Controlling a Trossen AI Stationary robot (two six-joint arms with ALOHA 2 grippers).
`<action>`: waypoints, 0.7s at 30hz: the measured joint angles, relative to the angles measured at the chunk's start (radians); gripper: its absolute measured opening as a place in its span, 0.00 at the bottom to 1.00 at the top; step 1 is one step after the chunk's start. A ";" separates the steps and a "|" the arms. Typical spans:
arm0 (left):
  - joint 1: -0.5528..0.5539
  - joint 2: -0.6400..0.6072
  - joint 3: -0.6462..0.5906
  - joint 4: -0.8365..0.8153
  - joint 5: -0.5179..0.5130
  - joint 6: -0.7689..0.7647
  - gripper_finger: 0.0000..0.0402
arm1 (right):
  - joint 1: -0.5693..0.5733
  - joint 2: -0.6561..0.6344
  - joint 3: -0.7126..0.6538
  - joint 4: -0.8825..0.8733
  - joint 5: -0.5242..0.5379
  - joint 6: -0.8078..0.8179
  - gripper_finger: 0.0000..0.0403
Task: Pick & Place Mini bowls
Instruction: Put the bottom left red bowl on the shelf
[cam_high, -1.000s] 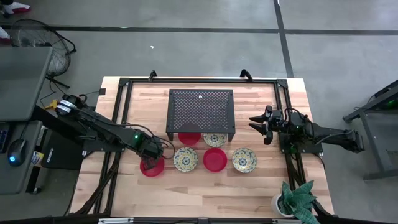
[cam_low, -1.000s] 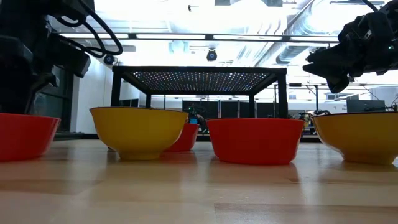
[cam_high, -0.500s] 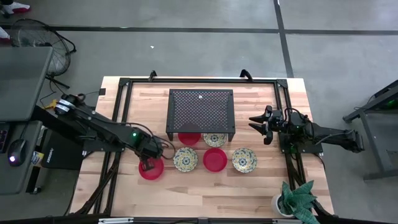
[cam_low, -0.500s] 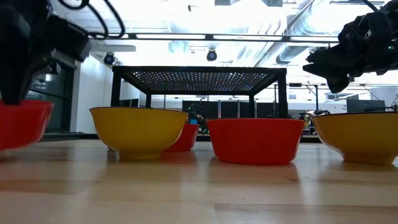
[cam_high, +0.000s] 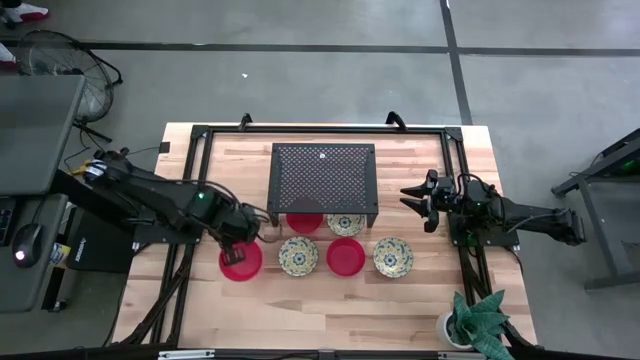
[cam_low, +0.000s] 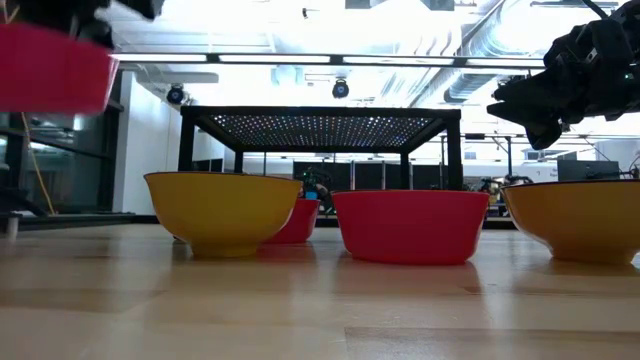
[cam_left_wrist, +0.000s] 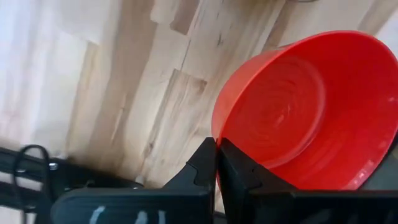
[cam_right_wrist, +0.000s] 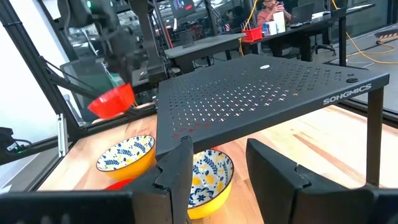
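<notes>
We find the left gripper (cam_left_wrist: 216, 163) clamped on the rim of a glossy red mini bowl (cam_high: 241, 262) above the wooden table (cam_high: 420, 300), while the right gripper (cam_high: 412, 199) waits open beside the black perforated metal stand (cam_high: 323, 177).

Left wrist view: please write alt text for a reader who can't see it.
The left claw is shut on the rim of a plain red mini bowl, which is tilted so its glossy inside faces the camera. Behind it lies the light wooden tabletop, with a piece of black frame at one edge.
</notes>
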 joint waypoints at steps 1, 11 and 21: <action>0.009 -0.001 0.024 -0.020 -0.006 0.011 0.00 | 0.000 0.000 0.000 0.000 0.000 0.000 0.34; 0.131 0.000 0.176 -0.052 -0.040 0.099 0.00 | 0.000 0.000 0.000 0.000 0.000 0.000 0.34; 0.224 0.000 0.182 -0.003 0.011 0.143 0.00 | 0.000 0.000 0.000 0.000 0.000 0.000 0.34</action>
